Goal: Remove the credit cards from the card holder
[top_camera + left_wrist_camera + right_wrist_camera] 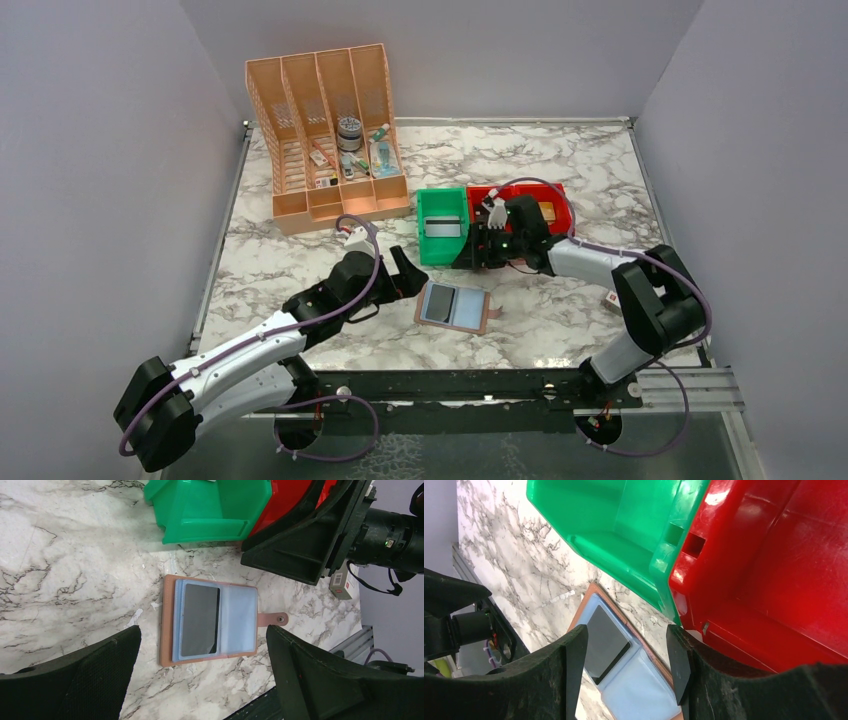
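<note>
Released wide at left tool (202,630), opened card holder (240,615) with one credit card (200,620) directly below. Half parted at right tool (625,635), seemingly empty, green bin (614,515) just ahead.

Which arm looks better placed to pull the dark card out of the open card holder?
Probably the left. The left gripper is wide open right beside the card holder, with the card framed between its jaws. The right gripper hangs by the green bin and red bin, only partly open.
</note>
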